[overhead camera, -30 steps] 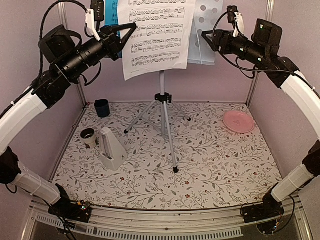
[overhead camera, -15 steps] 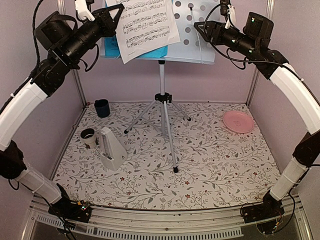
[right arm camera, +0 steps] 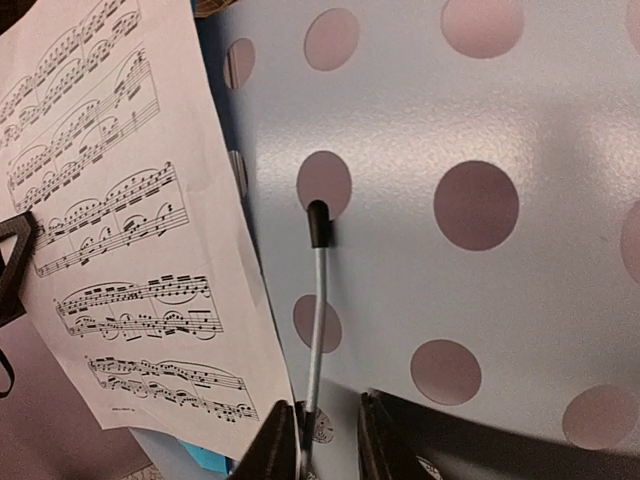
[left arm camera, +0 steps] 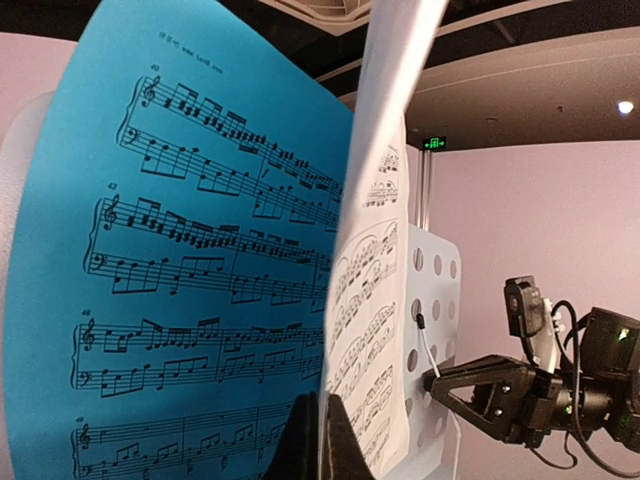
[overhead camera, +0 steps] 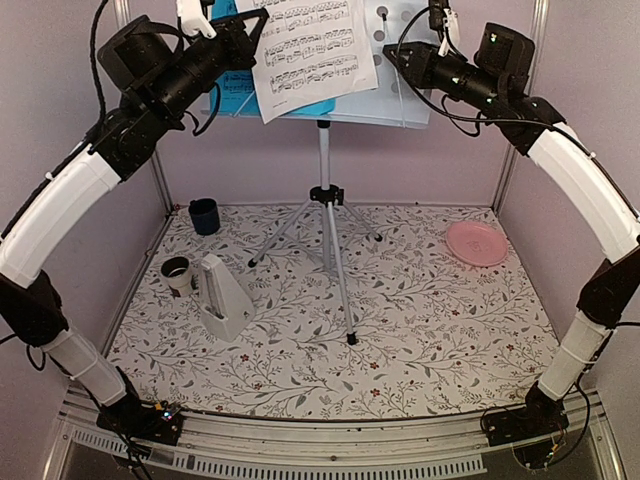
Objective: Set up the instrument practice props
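The pale grey-blue perforated music stand (overhead camera: 405, 70) rises on its silver tripod (overhead camera: 328, 225) at the back centre. A blue music sheet (overhead camera: 232, 88) (left arm camera: 200, 250) rests on its desk. In front of it hangs a tilted white music sheet (overhead camera: 310, 45) (left arm camera: 375, 300), with my left gripper (overhead camera: 255, 30) (left arm camera: 318, 440) shut on its edge. My right gripper (overhead camera: 392, 58) (right arm camera: 330, 440) is at the desk (right arm camera: 480, 120), jaws a narrow gap apart around the thin wire page holder (right arm camera: 318, 300), which lies against the left finger. The white metronome (overhead camera: 222, 295) stands on the cloth at the left.
A dark blue cup (overhead camera: 204, 215) sits at the back left, and a small pale cup (overhead camera: 176, 272) beside the metronome. A pink plate (overhead camera: 476, 243) lies at the right. Floral cloth (overhead camera: 430, 330) covers the table; pink walls and metal posts close it in.
The left arm lifted and tilted the white sheet up across the stand's desk. The right gripper moved in to the desk, and its jaws narrowed around the wire holder.
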Robot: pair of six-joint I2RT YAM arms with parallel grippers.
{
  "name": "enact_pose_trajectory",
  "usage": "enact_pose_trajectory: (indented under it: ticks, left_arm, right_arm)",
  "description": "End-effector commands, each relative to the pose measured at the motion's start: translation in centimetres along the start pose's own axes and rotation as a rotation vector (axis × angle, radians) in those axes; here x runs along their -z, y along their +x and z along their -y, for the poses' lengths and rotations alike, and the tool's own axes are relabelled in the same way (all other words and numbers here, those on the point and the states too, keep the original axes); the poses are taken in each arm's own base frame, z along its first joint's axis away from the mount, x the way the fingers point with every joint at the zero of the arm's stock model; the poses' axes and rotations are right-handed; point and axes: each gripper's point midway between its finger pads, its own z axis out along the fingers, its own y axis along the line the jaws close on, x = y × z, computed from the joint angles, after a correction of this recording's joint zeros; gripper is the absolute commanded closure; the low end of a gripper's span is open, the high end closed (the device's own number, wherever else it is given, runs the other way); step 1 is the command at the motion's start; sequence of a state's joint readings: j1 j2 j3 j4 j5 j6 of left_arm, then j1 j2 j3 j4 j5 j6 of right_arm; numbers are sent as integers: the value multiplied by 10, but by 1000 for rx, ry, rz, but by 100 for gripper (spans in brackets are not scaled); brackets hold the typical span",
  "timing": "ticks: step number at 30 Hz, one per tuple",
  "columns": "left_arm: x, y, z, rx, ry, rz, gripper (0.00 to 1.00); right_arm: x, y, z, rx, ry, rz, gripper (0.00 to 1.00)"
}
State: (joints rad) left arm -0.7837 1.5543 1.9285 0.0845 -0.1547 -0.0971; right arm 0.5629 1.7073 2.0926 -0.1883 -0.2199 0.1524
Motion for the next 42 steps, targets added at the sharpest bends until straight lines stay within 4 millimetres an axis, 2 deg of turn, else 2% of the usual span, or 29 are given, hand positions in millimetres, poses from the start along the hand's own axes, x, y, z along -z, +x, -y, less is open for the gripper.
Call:
enact_pose_trajectory:
  ticks: [1,2,9,13,25,29,31,32,35,42]
  left_arm:
    - [-5,-9,3,-13,0,28,100]
    - [-6,-8,3,-16,-2,25,100]
    - [-21,-1,1,-36,-27,7,100]
    - [-31,13,8,-54,4,-14,100]
    - [-67,46,48,-118,189,-59,100]
    - [-72,53,53,-132,210,-54,100]
    - [-72,48,55,-137,218,-39,100]
    - [-79,68,57,-141,223,-66,100]
    - [-83,78,59,-145,238,-76,100]
    - [-85,78,65,-143,265,-58,100]
  right_arm:
    - [-4,0,-4,0,-15,10,92]
    - [-3,0,-5,10,-12,16,100]
    - [-1,-2,-19,73,-50,59,100]
    - [4,-4,-28,108,-78,85,100]
    - [1,4,-52,153,-181,85,100]
    - [0,7,-61,188,-219,86,100]
    - [-1,7,-64,199,-232,87,100]
    - [-1,7,-65,200,-240,86,100]
    - [-1,7,-68,204,-252,86,100]
    - [-2,10,-71,208,-266,80,100]
